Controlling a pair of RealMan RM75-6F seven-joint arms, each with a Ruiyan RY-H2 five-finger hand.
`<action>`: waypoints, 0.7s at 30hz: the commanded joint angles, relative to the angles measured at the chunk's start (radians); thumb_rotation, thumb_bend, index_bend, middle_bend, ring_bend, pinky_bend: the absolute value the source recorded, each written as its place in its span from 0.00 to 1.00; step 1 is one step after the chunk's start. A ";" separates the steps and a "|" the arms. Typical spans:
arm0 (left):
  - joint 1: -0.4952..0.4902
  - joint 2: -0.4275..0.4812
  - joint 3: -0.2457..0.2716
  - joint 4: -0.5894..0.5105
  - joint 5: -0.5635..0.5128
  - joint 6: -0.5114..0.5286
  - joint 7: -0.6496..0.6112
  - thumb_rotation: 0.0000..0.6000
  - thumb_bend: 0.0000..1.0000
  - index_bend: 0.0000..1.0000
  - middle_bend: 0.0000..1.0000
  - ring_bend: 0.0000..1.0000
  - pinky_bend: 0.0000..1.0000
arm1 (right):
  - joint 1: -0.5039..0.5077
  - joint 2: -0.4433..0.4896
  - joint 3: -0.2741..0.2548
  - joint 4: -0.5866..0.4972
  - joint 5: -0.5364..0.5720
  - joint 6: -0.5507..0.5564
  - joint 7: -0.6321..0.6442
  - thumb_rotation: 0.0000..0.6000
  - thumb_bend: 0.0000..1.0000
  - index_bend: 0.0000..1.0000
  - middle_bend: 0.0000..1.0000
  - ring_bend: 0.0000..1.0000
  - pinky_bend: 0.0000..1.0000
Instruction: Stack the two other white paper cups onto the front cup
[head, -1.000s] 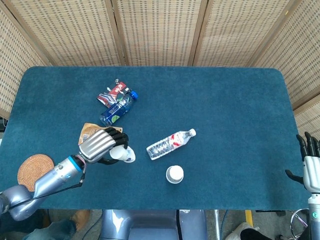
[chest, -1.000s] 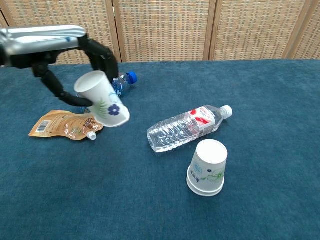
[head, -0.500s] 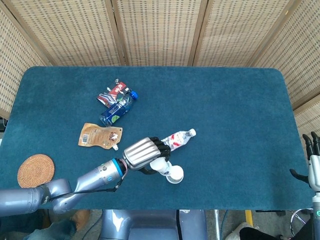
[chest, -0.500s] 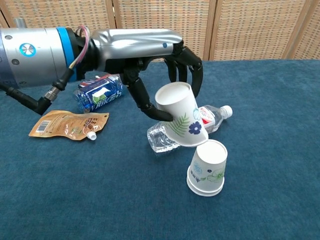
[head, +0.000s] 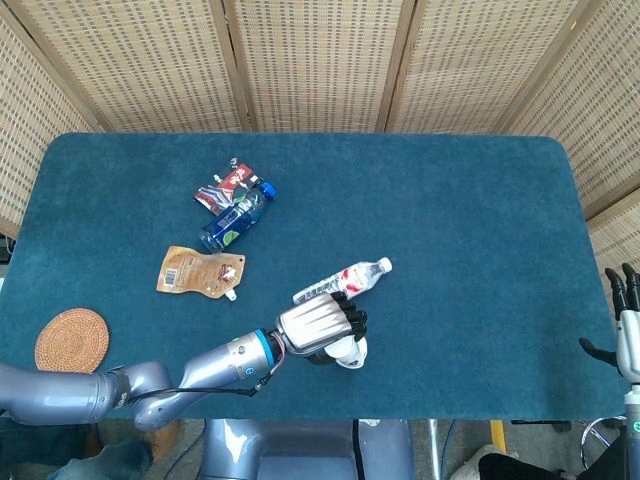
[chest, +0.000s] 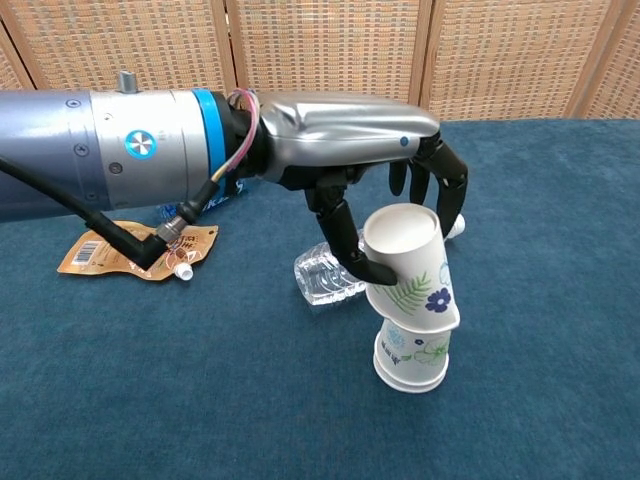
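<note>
At the counter's front edge: front cup (chest: 410, 360), upside down on the blue counter (chest: 560, 300).
Held cup: floral cup (chest: 410, 265), inverted and tilted, sitting over the front cup's top.
Left hand (chest: 385, 190): grips the floral cup.
Right hand (head: 622, 320): off the counter's right edge, fingers apart, holding nothing.
Behind the cups: clear bottle (head: 345, 282) lying down.

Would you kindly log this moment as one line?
left hand: holds cup | cup: tilted, over front cup | right hand: open, idle
</note>
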 joint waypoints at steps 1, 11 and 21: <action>-0.013 -0.022 0.002 0.019 -0.022 0.005 0.030 1.00 0.25 0.46 0.34 0.33 0.30 | 0.000 0.000 0.001 0.001 0.001 0.000 0.002 1.00 0.00 0.00 0.00 0.00 0.00; -0.037 -0.060 0.014 0.042 -0.065 0.004 0.074 1.00 0.23 0.43 0.32 0.27 0.27 | -0.001 0.002 0.002 0.000 0.004 -0.002 0.004 1.00 0.00 0.00 0.00 0.00 0.00; -0.049 -0.093 0.040 0.074 -0.090 -0.004 0.093 1.00 0.09 0.12 0.07 0.01 0.12 | -0.001 0.002 0.001 0.000 0.003 -0.001 0.001 1.00 0.00 0.00 0.00 0.00 0.00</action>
